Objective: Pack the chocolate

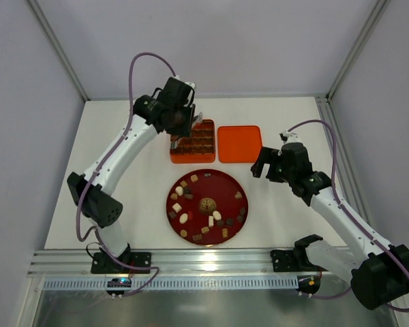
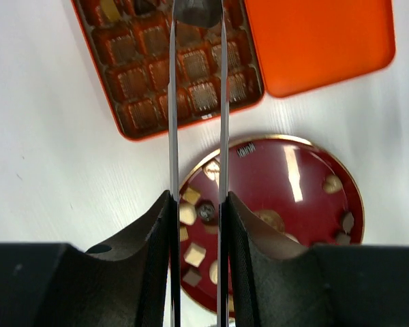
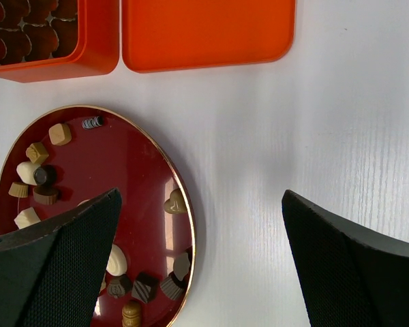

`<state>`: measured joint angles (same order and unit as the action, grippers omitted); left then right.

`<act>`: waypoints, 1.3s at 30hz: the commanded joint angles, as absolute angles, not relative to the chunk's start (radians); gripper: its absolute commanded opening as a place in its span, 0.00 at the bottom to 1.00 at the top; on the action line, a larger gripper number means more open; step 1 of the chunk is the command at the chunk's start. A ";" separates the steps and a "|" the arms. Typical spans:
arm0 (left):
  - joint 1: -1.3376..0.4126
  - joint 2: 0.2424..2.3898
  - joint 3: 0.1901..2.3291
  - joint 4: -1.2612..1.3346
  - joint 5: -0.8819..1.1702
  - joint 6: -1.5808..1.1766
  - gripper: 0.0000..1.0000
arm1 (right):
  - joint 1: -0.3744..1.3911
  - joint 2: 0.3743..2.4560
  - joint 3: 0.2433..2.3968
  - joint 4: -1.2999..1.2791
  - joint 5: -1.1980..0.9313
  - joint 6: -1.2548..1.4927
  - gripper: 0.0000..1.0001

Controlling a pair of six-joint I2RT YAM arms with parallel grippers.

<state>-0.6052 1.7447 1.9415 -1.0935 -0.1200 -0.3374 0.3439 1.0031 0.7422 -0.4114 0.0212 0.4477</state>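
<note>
Nearest the left wrist camera, the left gripper (image 2: 197, 15) has its two thin blades drawn almost together. A small dark piece (image 2: 198, 7) appears pinched at the tips, above the open orange box (image 1: 191, 161) at the far centre of the tabletop (image 1: 123, 170). I judge it to be one piece of the chocolate. Most of the box's cells read as empty moulded cups. A farther row seems to hold a tan and a dark piece, but that row is cut off by the frame edge.

The right gripper (image 3: 201, 197) is spread wide with nothing between its fingers. It hangs above bare tabletop just right of the red plate (image 1: 221, 189). The orange lid (image 1: 240, 143) lies flat, just beside the box on its right.

The remaining chocolate (image 1: 183, 219) lies loose on the plate, near of the box, as dark, tan and cream pieces. Most of them sit around the left and near rim.

Handling notes, as my judgement:
1. Each piece is light and rigid but brittle, so excess squeeze may chip or dent it.
2. Surfaces look smooth and the plate is glossy, so I expect pieces to skid if nudged sideways.
3. Grip across two opposite flat sides, low on the piece. On ovals, grip across the short width.
4. Choose pieces that stand apart from their neighbours.
</note>
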 commanded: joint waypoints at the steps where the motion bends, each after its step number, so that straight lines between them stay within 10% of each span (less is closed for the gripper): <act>1: -0.574 1.848 2.029 -1.075 -0.159 -0.298 0.28 | 0.342 1.006 0.778 -0.382 0.014 0.443 1.00; 39: -0.543 2.114 2.151 -0.997 -0.193 -0.267 0.37 | 0.342 0.985 0.762 -0.396 0.023 0.445 1.00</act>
<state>-0.5491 2.1254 2.1109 -1.0367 -0.1802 -0.2798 0.3439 1.0058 0.7425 -0.4194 0.0216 0.4473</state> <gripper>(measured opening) 0.371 0.996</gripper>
